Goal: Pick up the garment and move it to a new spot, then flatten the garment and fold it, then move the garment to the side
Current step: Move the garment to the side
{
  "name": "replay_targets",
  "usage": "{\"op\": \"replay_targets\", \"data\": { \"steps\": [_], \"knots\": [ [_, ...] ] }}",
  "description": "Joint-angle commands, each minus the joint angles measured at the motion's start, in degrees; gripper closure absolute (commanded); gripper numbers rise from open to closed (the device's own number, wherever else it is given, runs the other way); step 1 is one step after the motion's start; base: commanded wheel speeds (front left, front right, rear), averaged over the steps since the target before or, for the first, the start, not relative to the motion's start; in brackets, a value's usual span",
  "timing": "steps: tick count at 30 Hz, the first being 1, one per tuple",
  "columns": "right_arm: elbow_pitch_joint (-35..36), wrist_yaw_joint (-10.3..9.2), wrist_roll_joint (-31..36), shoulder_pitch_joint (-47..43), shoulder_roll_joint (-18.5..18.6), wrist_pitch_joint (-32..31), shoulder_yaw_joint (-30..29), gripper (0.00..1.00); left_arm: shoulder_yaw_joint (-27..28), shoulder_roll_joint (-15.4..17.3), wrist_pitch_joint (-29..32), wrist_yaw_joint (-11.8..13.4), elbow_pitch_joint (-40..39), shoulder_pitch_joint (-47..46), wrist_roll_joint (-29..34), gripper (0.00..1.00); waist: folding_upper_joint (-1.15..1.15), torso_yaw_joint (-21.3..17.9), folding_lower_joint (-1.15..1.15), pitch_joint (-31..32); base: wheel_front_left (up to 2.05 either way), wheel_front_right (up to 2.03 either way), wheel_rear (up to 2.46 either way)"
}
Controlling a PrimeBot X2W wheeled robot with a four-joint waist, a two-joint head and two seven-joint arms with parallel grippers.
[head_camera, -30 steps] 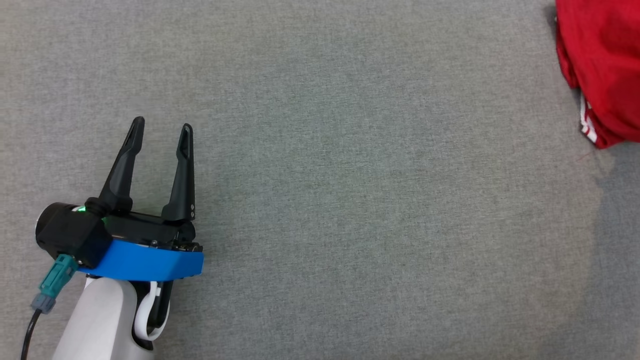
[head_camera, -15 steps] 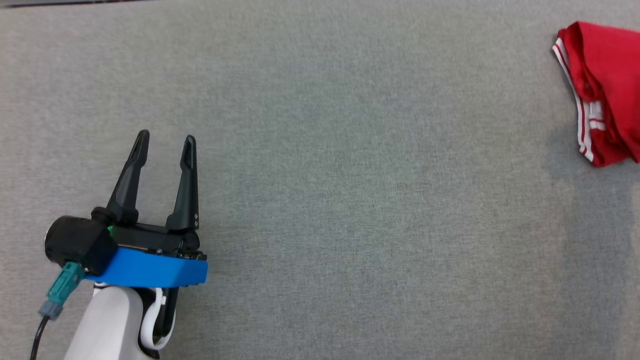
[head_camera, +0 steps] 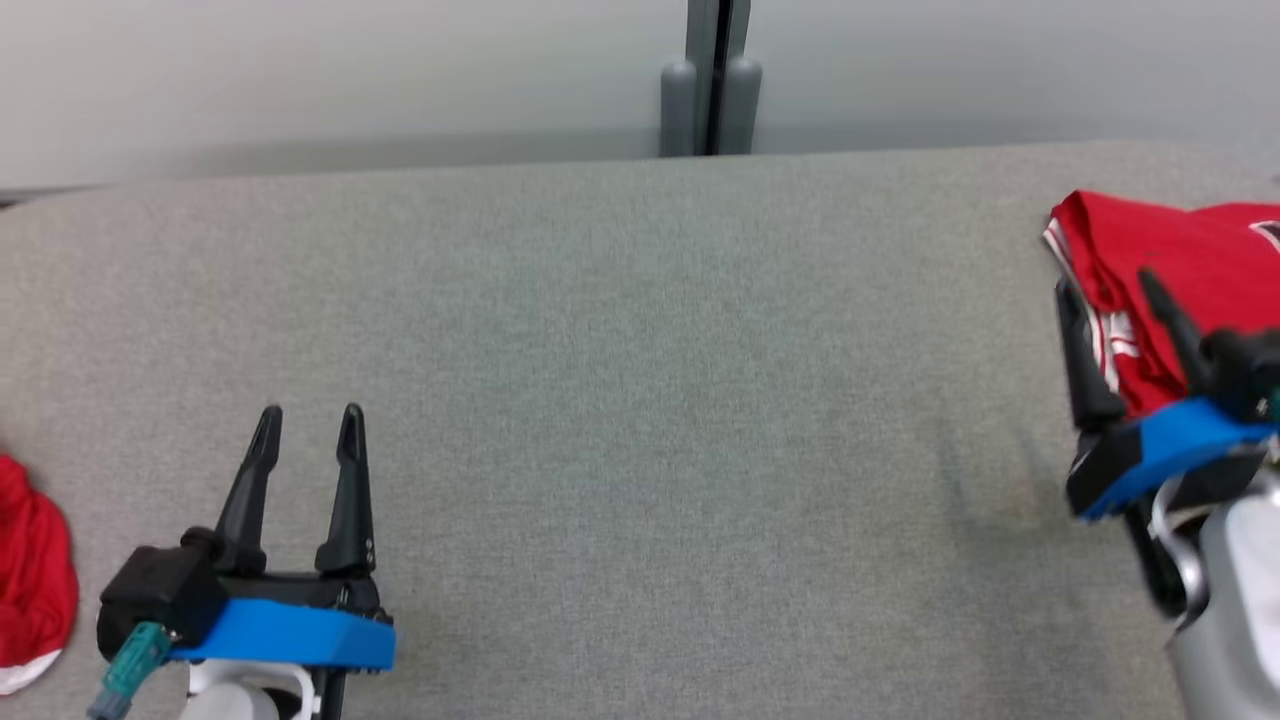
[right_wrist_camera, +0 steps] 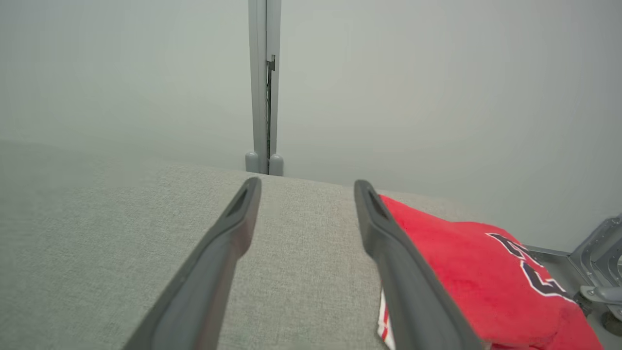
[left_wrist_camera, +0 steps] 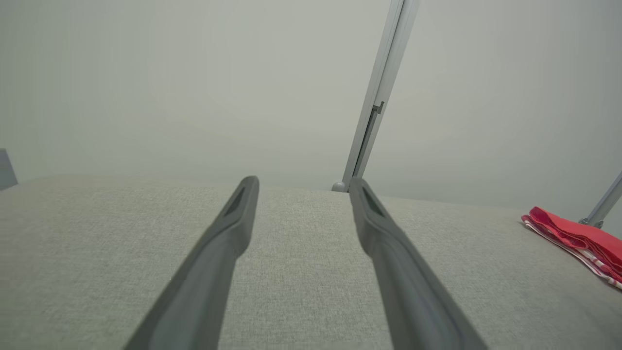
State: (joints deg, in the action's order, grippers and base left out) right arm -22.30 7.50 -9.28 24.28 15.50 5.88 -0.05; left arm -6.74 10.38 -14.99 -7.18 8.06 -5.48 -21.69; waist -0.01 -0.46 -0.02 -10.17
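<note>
I'm looking down at the grey woven fabric surface [head_camera: 640,400], with a pale grey wall [head_camera: 350,80] behind its far edge and a grey vertical post [head_camera: 710,75] standing at the middle of that edge. My left gripper [head_camera: 308,420] hangs over the near left part of the surface, its two dark fingers spread apart with nothing between them; the left wrist view shows bare fabric in the gap. Over on the right, my right gripper [head_camera: 1110,290] sits at the near edge of the folded red garment with white striped trim [head_camera: 1180,260], fingers spread wide and holding nothing. From the right wrist view, the garment [right_wrist_camera: 466,272] lies just beside and partly under the right-hand finger [right_wrist_camera: 388,253], with dark lettering outlined in white on its top face; whether that finger touches the cloth I can't tell. The garment rests flat near the far right edge of the surface, and from the left wrist view its layered red and white hem [left_wrist_camera: 573,240] shows there too. At the near left edge there's another bunched red cloth with a white rim [head_camera: 30,580], well apart from the left gripper.
</note>
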Motion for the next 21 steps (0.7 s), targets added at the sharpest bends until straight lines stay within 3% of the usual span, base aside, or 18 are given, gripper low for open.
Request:
{"op": "replay_targets", "data": {
  "steps": [1,11,21],
  "knots": [
    [0.9,0.00,-0.7,-2.4,-1.4,0.2,-0.4,0.00,0.0,0.0,-0.2,-0.1,0.4,0.5,-0.1,0.00,0.01,-0.4,0.02,1.3,0.00,0.00,0.00],
    [10.7,0.01,-1.1,-17.8,-9.3,-2.2,-4.8,0.00,-0.5,0.1,-0.1,0.6,5.5,5.2,-0.2,0.00,0.01,1.4,0.02,7.0,0.00,0.00,0.00],
    [14.6,0.00,0.0,-24.8,-12.0,-5.5,-4.5,0.00,-0.2,-0.5,-0.2,0.7,6.7,7.7,-0.3,0.00,0.01,2.4,0.02,9.4,0.00,0.00,0.00]
  ]
}}
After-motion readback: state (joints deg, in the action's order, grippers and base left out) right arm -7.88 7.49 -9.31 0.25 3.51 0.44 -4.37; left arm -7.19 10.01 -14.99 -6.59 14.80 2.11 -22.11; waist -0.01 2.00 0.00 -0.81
